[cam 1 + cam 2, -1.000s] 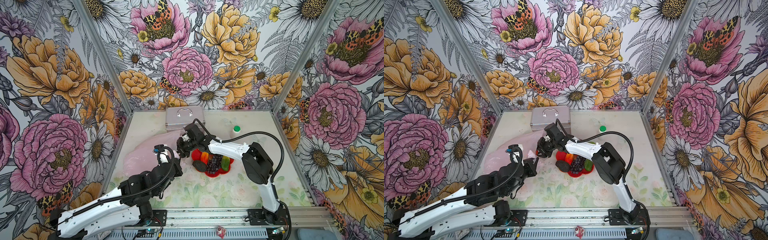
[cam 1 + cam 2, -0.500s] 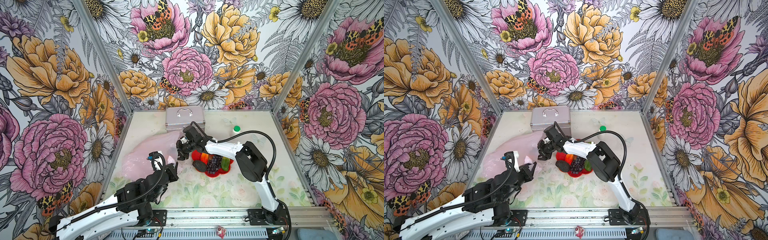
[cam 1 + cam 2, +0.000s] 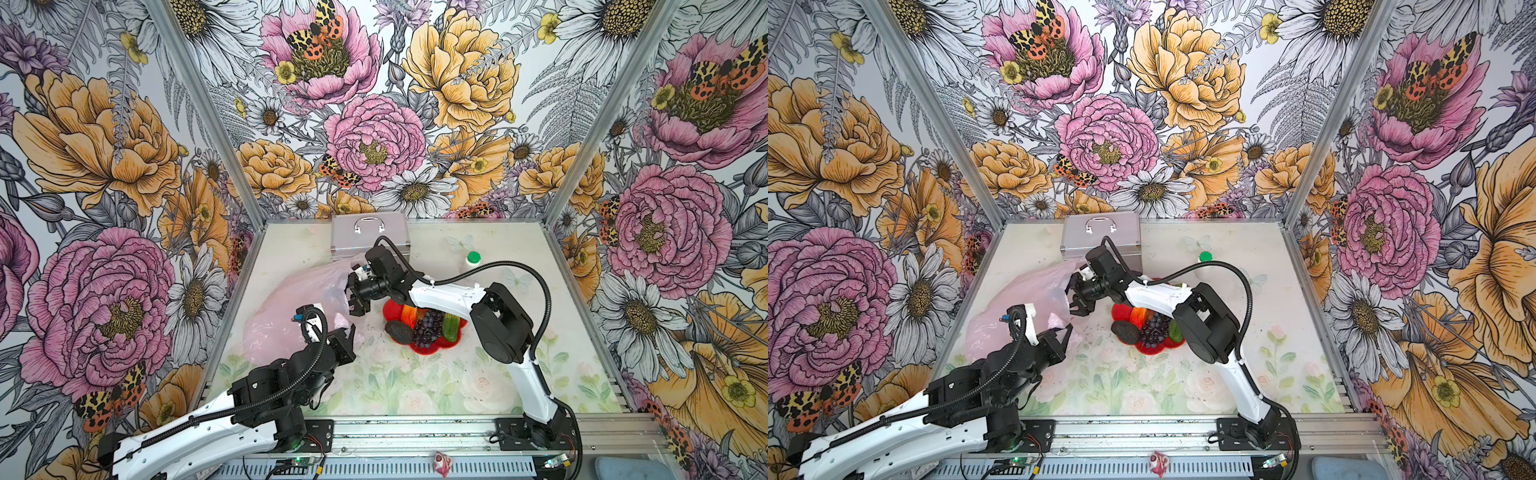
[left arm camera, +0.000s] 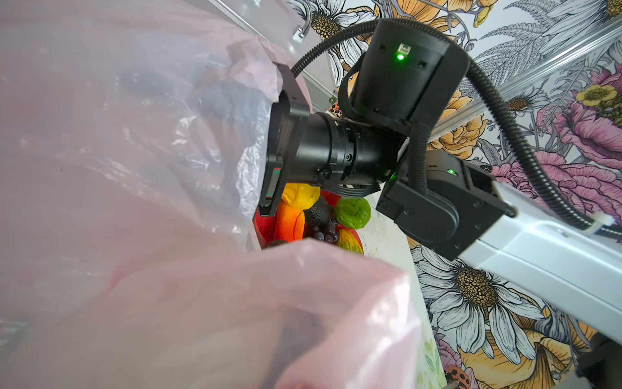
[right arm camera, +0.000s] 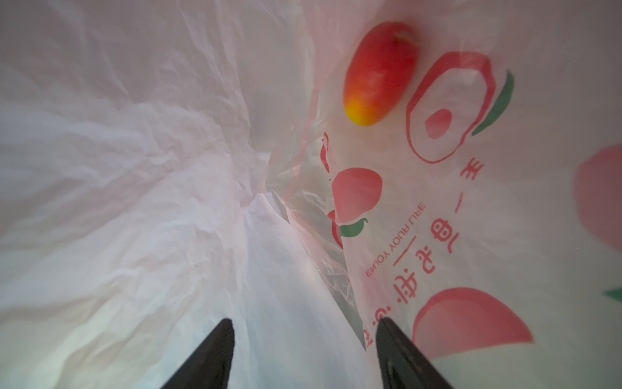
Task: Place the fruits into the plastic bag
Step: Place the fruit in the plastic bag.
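Left claw pinches shut, seemingly on the plastic bag rim, holding its mouth open; right claw gapes empty inside (red-yellow fruit lying loose).

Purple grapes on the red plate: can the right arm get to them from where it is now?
Probably yes. The right gripper hangs open and empty at the mouth of the bag, just beside the plate, and the grapes lie uncovered among the fruit. It need only swing back.
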`<state>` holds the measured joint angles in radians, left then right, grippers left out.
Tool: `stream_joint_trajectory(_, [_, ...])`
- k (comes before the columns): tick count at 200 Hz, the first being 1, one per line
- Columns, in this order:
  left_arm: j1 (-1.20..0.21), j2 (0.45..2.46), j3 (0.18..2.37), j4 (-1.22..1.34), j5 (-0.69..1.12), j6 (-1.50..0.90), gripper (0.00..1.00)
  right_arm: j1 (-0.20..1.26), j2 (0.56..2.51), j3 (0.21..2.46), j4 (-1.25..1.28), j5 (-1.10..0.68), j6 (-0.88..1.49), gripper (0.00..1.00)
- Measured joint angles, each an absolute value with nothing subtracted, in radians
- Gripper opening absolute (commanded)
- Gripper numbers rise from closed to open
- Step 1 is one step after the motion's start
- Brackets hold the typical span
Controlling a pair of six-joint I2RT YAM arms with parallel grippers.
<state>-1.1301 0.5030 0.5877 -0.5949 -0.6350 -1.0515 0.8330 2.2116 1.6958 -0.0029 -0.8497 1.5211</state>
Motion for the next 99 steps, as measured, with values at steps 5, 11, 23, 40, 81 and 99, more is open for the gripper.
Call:
stream_joint_trajectory(5, [-1.130,0.503,0.588,-0.596,-0.635,-1.053,0.00,0.833,2.212,1.696,-0.007,-0.851,1.517,0.73])
stream_joint_trajectory(11, [-1.130,0.503,0.588,-0.597,-0.635,-1.054,0.00,0.833,2.212,1.696,-0.010,-0.854,1.511,0.74])
stream_joint_trajectory(23, [-1.130,0.501,0.588,-0.602,-0.635,-1.061,0.00,0.833,2.212,1.696,-0.018,-0.861,1.500,0.78])
stream_joint_trajectory(40, [-1.130,0.490,0.588,-0.611,-0.635,-1.071,0.00,0.833,2.212,1.697,-0.026,-0.867,1.489,0.82])
stream_joint_trajectory(81, [-1.130,0.456,0.582,-0.636,-0.635,-1.095,0.00,0.833,2.212,1.711,-0.091,-0.877,1.441,0.99])
stream_joint_trajectory(99, [-1.130,0.439,0.580,-0.659,-0.636,-1.104,0.00,0.833,2.212,1.712,-0.118,-0.876,1.427,0.99])
